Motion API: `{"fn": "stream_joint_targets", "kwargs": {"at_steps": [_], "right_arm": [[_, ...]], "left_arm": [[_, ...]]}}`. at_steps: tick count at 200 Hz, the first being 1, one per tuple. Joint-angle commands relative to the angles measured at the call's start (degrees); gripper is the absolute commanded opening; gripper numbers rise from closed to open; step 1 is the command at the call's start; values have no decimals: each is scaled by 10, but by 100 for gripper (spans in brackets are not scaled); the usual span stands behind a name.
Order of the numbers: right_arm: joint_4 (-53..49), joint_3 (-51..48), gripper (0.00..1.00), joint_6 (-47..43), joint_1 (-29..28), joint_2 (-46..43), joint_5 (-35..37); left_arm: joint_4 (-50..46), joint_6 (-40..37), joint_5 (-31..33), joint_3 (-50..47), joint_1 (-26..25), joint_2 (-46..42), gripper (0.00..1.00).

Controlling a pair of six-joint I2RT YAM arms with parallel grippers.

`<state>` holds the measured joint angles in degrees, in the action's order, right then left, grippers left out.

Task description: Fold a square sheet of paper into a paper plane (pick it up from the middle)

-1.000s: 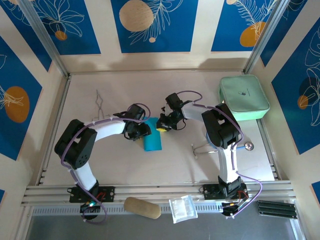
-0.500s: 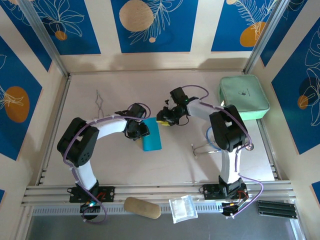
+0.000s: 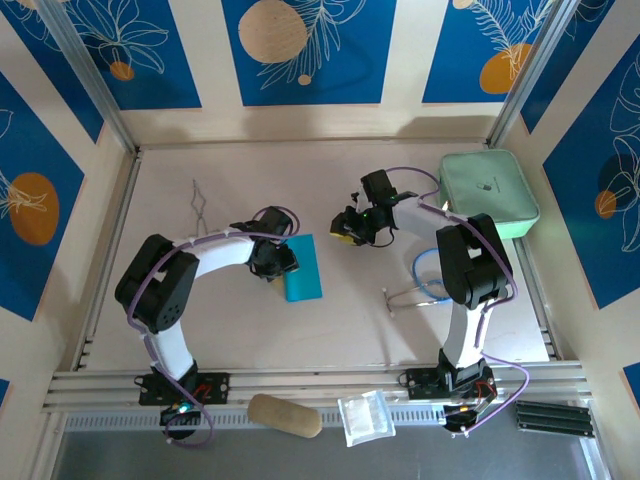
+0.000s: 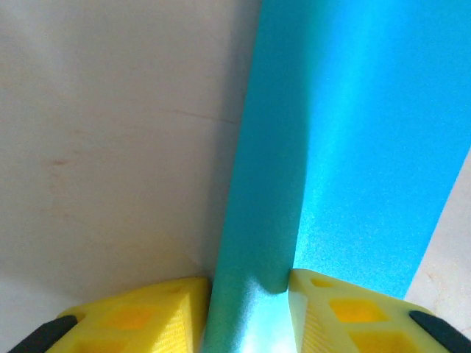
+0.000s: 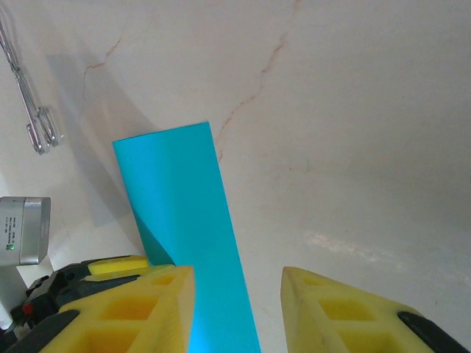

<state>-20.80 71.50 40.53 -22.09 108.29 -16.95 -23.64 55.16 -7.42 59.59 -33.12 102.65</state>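
Observation:
The square sheet of paper [image 3: 303,267] is teal-blue and lies mid-table as a folded narrow rectangle. My left gripper [image 3: 274,258] is at its left edge. In the left wrist view the raised fold of the paper [image 4: 254,220] runs between the yellow fingers [image 4: 147,316], with my left gripper [image 4: 249,283] shut on it. My right gripper [image 3: 350,230] hovers to the right of the sheet, apart from it. In the right wrist view its jaws [image 5: 237,276] stand open over the table, and the paper [image 5: 180,213] lies flat below and ahead.
A mint-green pouch [image 3: 487,193] sits at the back right. A metal tool with a blue cable [image 3: 428,285] lies right of centre, and a thin wire piece [image 3: 200,207] at the back left. A clear plastic bag [image 3: 365,416] and a tan object [image 3: 285,415] rest on the front rail.
My right gripper has opened, let go of the paper's right edge and pulled back to the right. The left gripper has stayed on the paper, which has settled flatter.

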Motion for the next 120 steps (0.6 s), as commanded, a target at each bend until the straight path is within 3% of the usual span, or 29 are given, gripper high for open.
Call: {"fn": "stream_joint_targets", "kwargs": {"at_steps": [1,120], "right_arm": [[-6,-8,37,6,-3,6,-12],[-5,-11,37,0,-8,11,-20]], "left_arm": [[-32,17,6,-25,-1,54,39],[-52,21,-1,-18,-3,82,43]]}}
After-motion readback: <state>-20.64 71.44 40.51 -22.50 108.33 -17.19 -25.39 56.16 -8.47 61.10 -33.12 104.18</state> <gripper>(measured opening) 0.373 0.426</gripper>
